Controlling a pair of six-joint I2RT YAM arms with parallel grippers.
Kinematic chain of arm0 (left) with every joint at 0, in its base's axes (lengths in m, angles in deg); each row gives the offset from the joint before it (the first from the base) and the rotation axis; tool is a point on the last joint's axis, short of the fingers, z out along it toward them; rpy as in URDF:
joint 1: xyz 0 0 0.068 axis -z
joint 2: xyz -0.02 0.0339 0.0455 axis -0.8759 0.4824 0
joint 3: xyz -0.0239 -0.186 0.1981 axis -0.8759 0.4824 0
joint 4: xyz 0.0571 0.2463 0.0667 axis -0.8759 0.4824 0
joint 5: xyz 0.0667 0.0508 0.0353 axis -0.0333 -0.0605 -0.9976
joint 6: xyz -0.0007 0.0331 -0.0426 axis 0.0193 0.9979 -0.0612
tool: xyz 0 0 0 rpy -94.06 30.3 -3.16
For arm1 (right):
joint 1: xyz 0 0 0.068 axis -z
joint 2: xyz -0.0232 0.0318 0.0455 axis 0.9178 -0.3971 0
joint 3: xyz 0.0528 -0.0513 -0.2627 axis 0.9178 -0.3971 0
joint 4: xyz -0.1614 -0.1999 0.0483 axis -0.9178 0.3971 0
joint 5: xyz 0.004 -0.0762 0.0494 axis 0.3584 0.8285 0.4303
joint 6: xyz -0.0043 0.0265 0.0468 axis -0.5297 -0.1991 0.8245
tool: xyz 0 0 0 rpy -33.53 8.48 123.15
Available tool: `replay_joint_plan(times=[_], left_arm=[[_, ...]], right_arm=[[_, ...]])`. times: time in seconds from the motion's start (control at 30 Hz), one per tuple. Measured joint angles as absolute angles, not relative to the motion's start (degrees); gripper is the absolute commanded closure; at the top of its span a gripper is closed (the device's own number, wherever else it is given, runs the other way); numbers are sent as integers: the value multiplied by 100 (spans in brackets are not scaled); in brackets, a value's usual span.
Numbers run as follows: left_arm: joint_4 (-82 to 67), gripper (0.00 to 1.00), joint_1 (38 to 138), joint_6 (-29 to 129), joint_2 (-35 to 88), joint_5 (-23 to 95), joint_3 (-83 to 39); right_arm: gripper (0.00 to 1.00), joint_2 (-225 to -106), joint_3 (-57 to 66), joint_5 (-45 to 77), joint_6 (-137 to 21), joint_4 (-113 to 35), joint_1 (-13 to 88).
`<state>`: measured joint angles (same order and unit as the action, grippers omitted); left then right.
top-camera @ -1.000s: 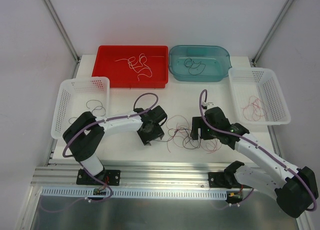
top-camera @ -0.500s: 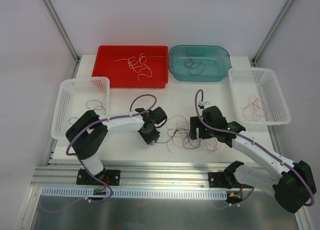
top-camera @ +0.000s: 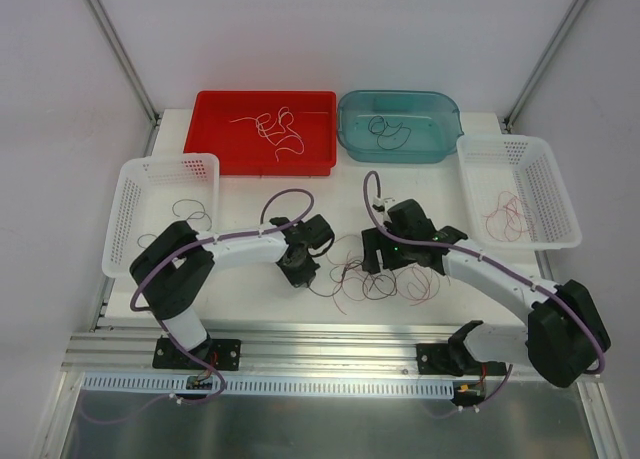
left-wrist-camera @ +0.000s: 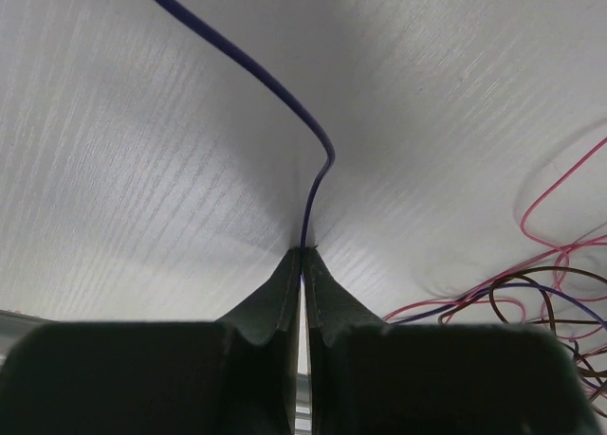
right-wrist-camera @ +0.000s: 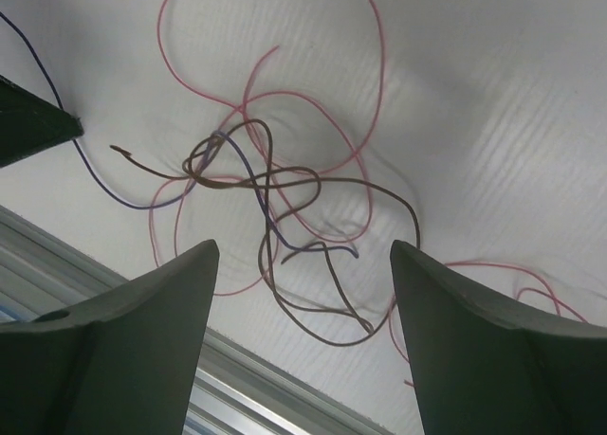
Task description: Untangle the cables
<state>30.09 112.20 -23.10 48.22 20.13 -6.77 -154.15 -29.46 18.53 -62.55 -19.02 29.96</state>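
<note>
The cables lie as a loose tangle (top-camera: 375, 281) of red-pink, brown and purple wires on the white table between my two arms. My left gripper (top-camera: 300, 272) is at the tangle's left edge. In the left wrist view it (left-wrist-camera: 302, 255) is shut on a thin purple cable (left-wrist-camera: 285, 94), which runs up and away from the fingertips. The rest of the tangle (left-wrist-camera: 550, 293) lies to its right. My right gripper (top-camera: 385, 261) hangs over the tangle; in the right wrist view it (right-wrist-camera: 303, 247) is open, with the knot (right-wrist-camera: 268, 184) below and nothing between the fingers.
At the back are a red tray (top-camera: 258, 168) with white cables and a teal tub (top-camera: 395, 156) with dark ones. A white basket (top-camera: 165, 160) at the left holds dark cables; another (top-camera: 530, 244) at the right holds red-pink ones. An aluminium rail (top-camera: 330, 344) borders the near edge.
My left gripper has closed on the purple cable at the tangle's left edge. My right arm has swung left and now sits over the tangle.
</note>
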Motion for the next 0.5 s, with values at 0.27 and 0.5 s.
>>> replay_joint_plan(times=[0.27,0.5], left_arm=[[2924,100,11218,-2091,4652,1663,-613],[2943,100,11218,-1883,4389,1414,-613]], right_arm=[[27,-16165,-2644,1363,-6460,-2308,2957],[49,-16901,-2554,1230,-6550,-2579,2942]])
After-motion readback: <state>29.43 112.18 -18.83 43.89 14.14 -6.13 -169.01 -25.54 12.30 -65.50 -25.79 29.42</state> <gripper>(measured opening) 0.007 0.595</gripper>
